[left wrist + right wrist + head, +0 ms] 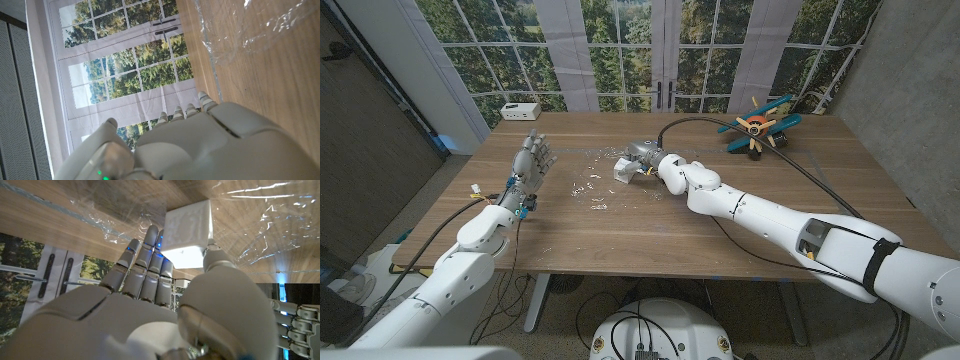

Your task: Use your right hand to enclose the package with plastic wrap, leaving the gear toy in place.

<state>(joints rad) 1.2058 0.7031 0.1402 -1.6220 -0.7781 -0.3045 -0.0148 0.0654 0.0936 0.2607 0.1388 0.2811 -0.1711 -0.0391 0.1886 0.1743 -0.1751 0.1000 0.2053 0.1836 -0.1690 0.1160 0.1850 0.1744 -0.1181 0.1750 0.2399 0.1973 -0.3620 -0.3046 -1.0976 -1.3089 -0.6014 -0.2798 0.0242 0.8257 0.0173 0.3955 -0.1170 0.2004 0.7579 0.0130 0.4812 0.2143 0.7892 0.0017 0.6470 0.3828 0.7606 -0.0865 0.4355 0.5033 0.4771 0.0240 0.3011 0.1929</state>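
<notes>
1. Your right hand (642, 160) grips the small white box-shaped package (188, 230) at the centre of the head view, fingers and thumb closed on its sides.
2. The crinkled clear plastic wrap (592, 180) lies spread on the wooden counter (620, 225) under and left of the package.
3. Your left hand (530, 165) stands upright at centre left, fingers apart, holding nothing.
4. The teal-and-orange gear toy (757, 126) sits at upper right, well apart.

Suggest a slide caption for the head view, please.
Right hand grips the white package on plastic wrap.
</notes>
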